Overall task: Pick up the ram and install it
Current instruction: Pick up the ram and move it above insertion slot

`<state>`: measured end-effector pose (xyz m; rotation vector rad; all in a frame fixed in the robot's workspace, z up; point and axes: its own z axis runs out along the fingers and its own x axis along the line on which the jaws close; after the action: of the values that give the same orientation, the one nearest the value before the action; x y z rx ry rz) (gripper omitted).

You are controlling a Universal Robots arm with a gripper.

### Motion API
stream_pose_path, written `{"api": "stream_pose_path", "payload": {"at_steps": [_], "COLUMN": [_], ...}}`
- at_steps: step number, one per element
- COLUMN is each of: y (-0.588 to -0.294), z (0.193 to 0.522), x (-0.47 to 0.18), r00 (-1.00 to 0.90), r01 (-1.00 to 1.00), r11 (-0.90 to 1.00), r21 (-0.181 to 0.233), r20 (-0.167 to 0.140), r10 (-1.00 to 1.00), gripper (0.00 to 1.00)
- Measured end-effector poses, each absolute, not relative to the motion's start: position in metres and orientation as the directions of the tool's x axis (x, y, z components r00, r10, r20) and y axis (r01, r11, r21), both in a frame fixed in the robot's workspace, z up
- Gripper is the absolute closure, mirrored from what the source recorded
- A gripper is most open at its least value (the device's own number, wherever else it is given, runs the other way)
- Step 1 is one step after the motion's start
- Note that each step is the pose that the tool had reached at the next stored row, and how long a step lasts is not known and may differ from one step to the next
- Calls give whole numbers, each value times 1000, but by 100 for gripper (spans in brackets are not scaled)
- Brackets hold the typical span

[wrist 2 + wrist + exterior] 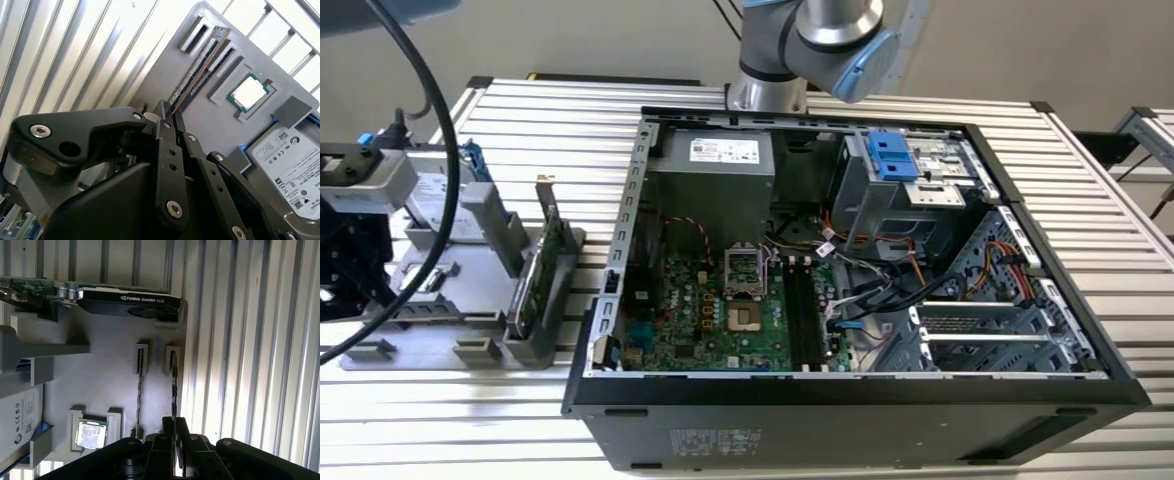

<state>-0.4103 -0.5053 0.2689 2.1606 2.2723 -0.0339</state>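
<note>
Grasp stage: pincer [174, 424] clamped on the ram [173, 385], already lifted from gray holder [110, 385] on desk [240, 340]; motherboard slots [807, 312] unfilled, installation outstanding.

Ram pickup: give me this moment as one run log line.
stage: pick | gripper: at one end of ram | ram: held above gray holder | computer case: open

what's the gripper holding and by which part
The gripper looks shut on the ram, pinching one end of the stick, which is held above the grey tray.
</note>
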Motion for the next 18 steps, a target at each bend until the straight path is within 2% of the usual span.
{"api": "stream_pose_path", "payload": {"at_steps": [18], "y": [-505], "z": [277], "x": [-410], "r00": [-48], "r01": [999], "r11": [48], "r21": [-11], "r20": [-19], "r10": [999], "gripper": [100]}}
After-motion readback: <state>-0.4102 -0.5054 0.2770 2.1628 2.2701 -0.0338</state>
